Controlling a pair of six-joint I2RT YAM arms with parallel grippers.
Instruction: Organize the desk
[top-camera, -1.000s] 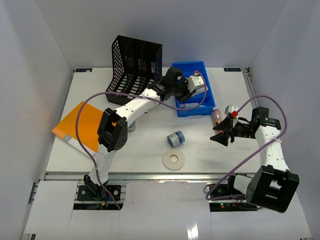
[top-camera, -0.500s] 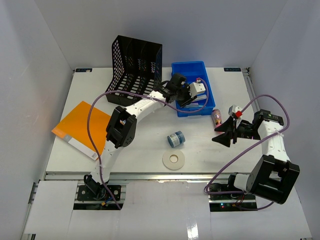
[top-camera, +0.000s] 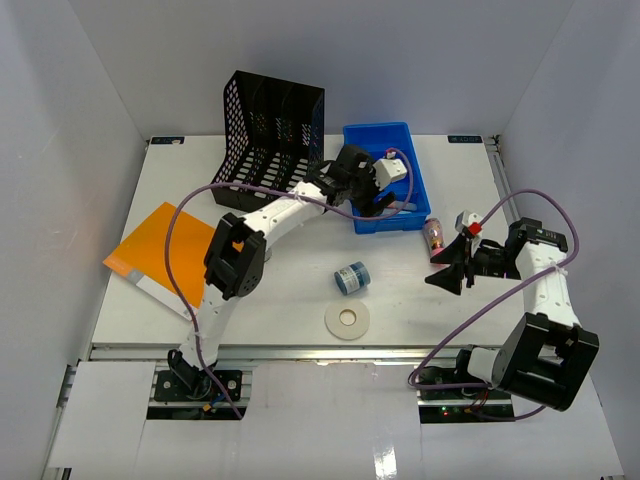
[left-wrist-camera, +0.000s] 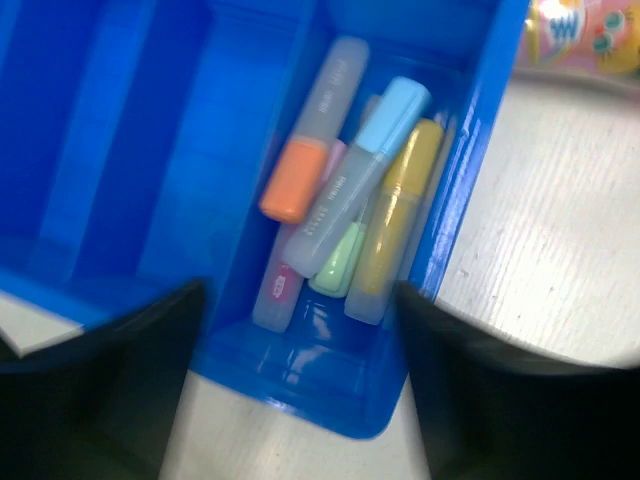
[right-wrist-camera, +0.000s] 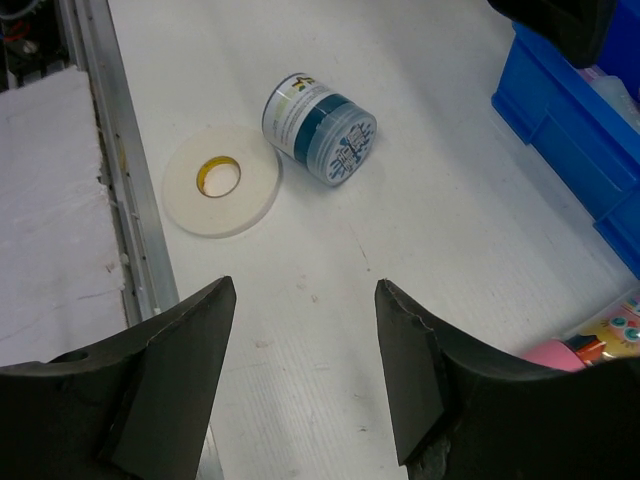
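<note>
The large flat white rectangular counter (top-camera: 400, 305) with metal-railed edges is lying under both arms, and loose items are sitting on its near middle. Of these, a small blue-and-white cylindrical can (top-camera: 351, 277) is resting on its side just beyond a flat white tape ring (top-camera: 347, 320), apart from it. The right end effector (top-camera: 447, 270) is hovering near, to the can's right, and is pointing towards it. In the wrist view its fingers are standing wide apart with nothing between them, and the can is lying almost straight ahead, its long axis running slantwise across that line. A pink patterned tube (top-camera: 434, 234) is lying just beside this end effector on the far side. The left end effector (top-camera: 375, 190) is hanging farther off over a blue plastic compartment tray (top-camera: 375, 130), likewise spread and empty, above highlighter pens (left-wrist-camera: 340, 200). So the right arm is looking better placed for the can.
</note>
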